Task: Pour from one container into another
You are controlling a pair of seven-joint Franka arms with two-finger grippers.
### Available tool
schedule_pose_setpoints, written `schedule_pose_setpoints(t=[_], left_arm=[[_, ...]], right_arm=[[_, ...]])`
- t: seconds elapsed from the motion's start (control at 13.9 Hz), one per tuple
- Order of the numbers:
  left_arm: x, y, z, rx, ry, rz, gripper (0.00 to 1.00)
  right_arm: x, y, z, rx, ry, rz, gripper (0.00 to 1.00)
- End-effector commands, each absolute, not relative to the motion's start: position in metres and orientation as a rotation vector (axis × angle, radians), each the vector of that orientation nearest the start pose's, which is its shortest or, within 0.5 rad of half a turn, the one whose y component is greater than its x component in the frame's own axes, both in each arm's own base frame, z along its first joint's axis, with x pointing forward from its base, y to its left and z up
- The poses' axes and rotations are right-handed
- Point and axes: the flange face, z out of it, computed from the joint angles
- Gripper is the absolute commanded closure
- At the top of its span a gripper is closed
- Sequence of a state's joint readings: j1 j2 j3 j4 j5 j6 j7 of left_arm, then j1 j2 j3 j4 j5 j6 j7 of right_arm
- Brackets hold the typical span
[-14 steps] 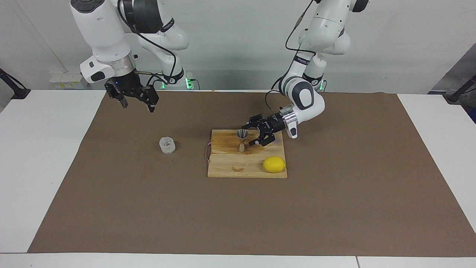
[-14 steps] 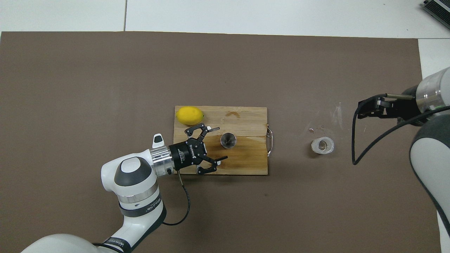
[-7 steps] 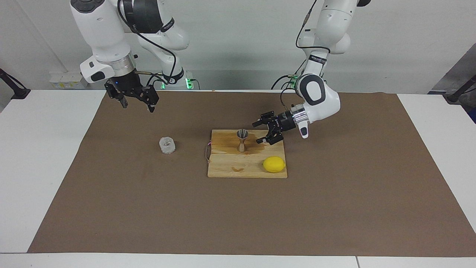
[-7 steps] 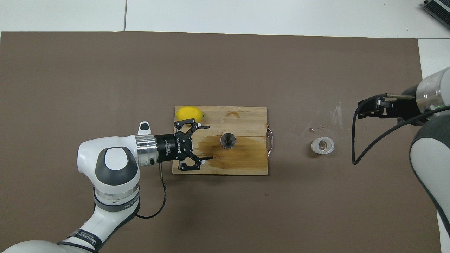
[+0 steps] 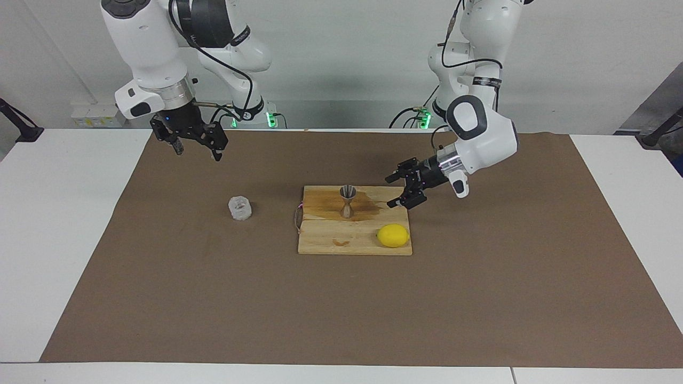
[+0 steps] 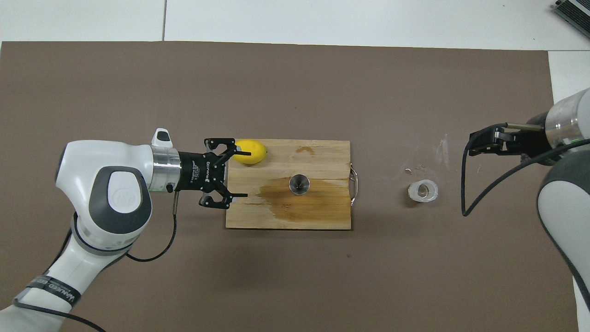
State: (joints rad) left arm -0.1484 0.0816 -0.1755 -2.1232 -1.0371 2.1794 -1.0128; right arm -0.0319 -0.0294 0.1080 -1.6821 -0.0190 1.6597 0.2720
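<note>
Both my grippers empty and spread, left gripper (image 5: 399, 191) over the cutting board's (image 5: 331, 242) edge, right gripper (image 5: 195, 143) waiting above the mat; jigger (image 5: 348, 201) stands on the board, so next I judge I must grasp the glass cup (image 5: 240, 208) resting on the mat toward the right arm's end

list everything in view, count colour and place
glass cup: one, whitish, on the brown mat toward the right arm's end
jigger: one, steel, upright on the board's wet patch
cutting board: one, wooden, mid-mat
lemon: one, yellow, on the board's corner
mat: one, brown, covering the table
left gripper: one, black, open, over the board's edge
right gripper: one, black, open, waiting over the mat
</note>
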Motion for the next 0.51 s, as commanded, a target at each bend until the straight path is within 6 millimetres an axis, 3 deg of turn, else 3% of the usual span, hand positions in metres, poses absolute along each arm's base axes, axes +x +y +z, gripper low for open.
schedule_pose_setpoints(t=[0.0, 0.43], left_arm=[[0.542, -0.179, 0.426, 2.063, 1.489, -0.639, 0.0], [0.568, -0.13, 0.484, 2.501, 1.392, -0.337, 0.0]], right_arm=[[0.547, 0.038, 0.596, -3.133, 0.279, -0.018, 0.0], [0.547, 0.038, 0.596, -3.133, 0.279, -0.018, 0.0]])
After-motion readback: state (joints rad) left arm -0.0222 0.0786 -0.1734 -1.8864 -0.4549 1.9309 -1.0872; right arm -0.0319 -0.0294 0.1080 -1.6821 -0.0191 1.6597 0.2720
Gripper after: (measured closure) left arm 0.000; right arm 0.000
